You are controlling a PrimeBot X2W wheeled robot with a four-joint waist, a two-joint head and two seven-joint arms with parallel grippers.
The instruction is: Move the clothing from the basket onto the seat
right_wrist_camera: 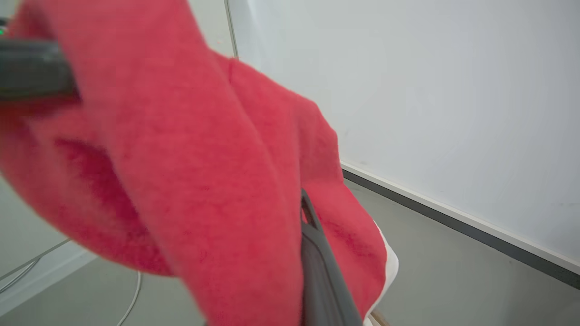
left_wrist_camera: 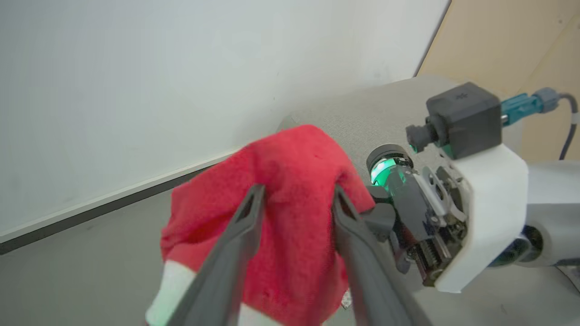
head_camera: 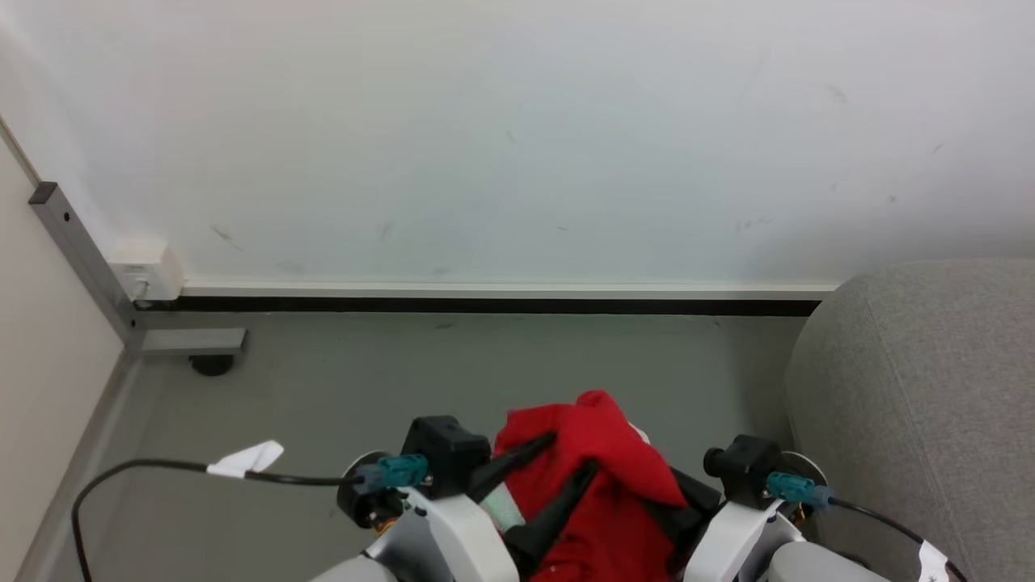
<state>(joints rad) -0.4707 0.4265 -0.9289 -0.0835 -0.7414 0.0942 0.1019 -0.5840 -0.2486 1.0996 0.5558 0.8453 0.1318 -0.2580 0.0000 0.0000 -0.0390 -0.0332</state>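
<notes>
**Head view.** The clothing point(head_camera: 602, 485), a bright red, soft bundle, hangs at 6 o'clock in the frame, raised above the grey floor point(head_camera: 388, 380) between the two pale wrists. The left claw point(head_camera: 574, 451) enters from 7 o'clock. Its two dark fingers lie against the red fabric with a thick fold packed into the gap between them, and the claw is opening. The seat point(head_camera: 914, 404), light grey and woven, occupies 4 o'clock; the clothing is near it but apart from it. A black cable point(head_camera: 307, 480) carrying a white tag point(head_camera: 247, 458) runs across the floor at 8 o'clock.

**Left wrist view.** The left claw's fingers point(left_wrist_camera: 235, 235) rise from 6 o'clock, with fabric bulging between and beyond their tips. A white cuff point(left_wrist_camera: 174, 285) shows at 7 o'clock. The right claw point(left_wrist_camera: 378, 215) reaches in from 3 o'clock and its fingers vanish into the red fabric — how far they stand open cannot be told.

**Right wrist view.** One dark finger point(right_wrist_camera: 317, 258) rises at 6 o'clock, with the clothing draped over it and spread across the frame towards 9 o'clock. The other finger is covered. A white edge of the garment point(right_wrist_camera: 389, 262) shows at 4 o'clock.
</notes>
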